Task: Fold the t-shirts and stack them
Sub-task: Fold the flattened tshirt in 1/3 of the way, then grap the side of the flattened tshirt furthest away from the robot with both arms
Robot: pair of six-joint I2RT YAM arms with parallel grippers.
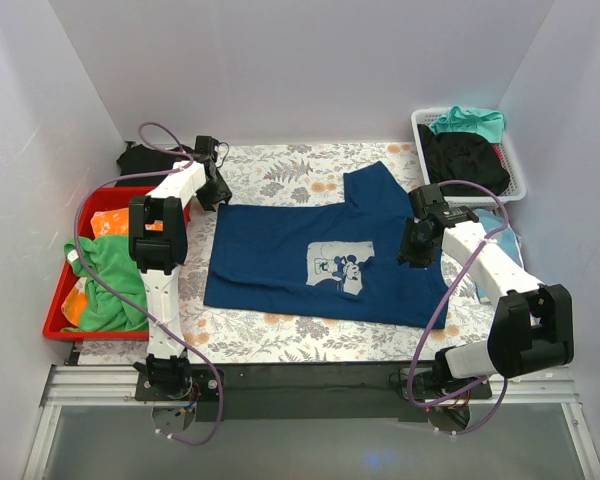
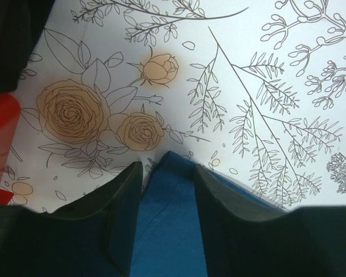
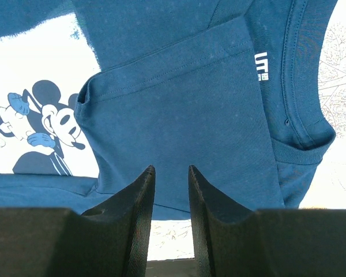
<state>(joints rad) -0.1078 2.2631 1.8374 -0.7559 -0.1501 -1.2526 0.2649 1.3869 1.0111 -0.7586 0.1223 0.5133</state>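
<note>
My navy blue cotton t-shirt (image 1: 290, 260) lies spread out flat in the middle of the flowery white table cloth (image 1: 280, 170), with its pale square mouse print (image 1: 337, 270) facing up. From the top view, my left claw (image 1: 217, 190) is down at the far left corner of the shirt, and my right claw (image 1: 417, 245) is over the right side of it. The top view shows the long red plastic tray (image 1: 55, 310) with the bright green cloth (image 1: 110, 280) on my left. It also shows the white plastic basket (image 1: 515, 170) at the far right, with a black soft cloth (image 1: 465, 155) and a teal soft cloth (image 1: 470, 120) in it. My left wrist view shows the far left corner up close. A blue corner of the shirt sits right between the fingers of my left claw (image 2: 168, 164), but I cannot tell if I am pinching it tight. My right wrist view shows a blue short sleeve (image 3: 179, 115) folded over onto the shirt, the round ribbed collar (image 3: 300, 86) and the mouse's face up close. My right claw (image 3: 172, 168) has a small gap between its fingers. Nothing is in the gap, so it is let go and holding nothing.
</note>
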